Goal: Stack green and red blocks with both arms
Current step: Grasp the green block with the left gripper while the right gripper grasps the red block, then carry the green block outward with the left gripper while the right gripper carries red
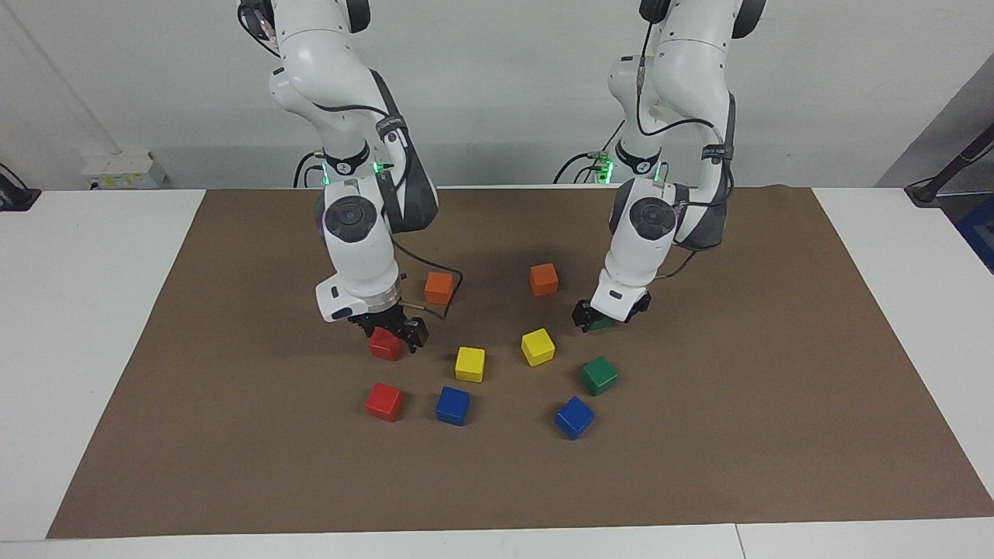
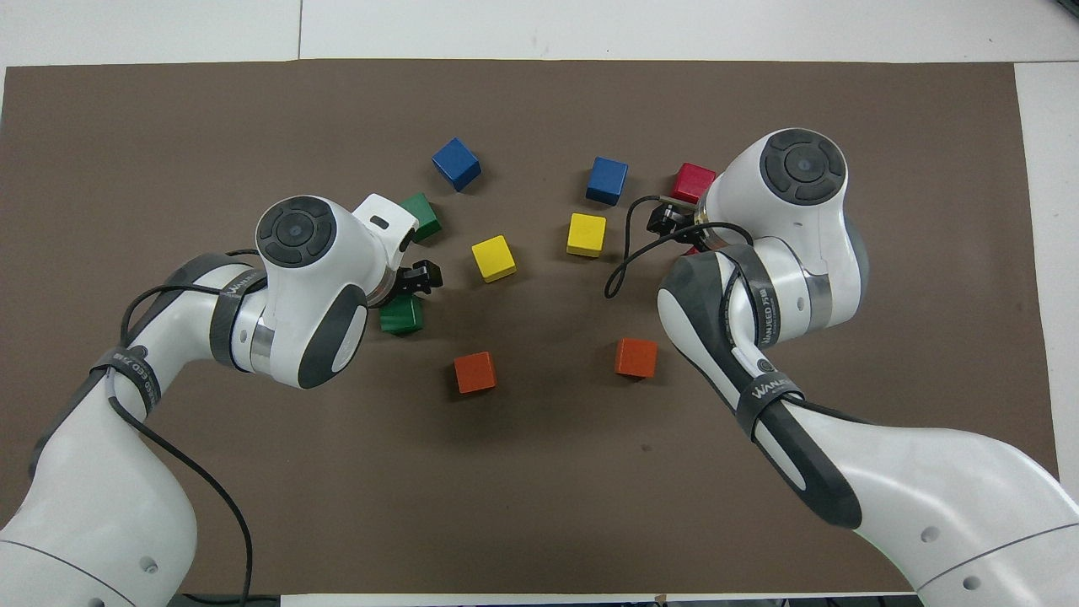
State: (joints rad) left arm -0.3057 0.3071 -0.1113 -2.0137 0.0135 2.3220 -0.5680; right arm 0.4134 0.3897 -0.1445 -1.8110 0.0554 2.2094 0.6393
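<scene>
Two red blocks (image 1: pixel 385 401) facing, one overhead.

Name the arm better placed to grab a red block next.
Right. The right gripper is coming down over the nearer red block, jaws open. The left gripper is at a green block, toward the other end.

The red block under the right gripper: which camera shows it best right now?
The facing view: the red block shows below the open fingers of the right gripper. In the overhead view the right arm hides nearly all of it.
</scene>
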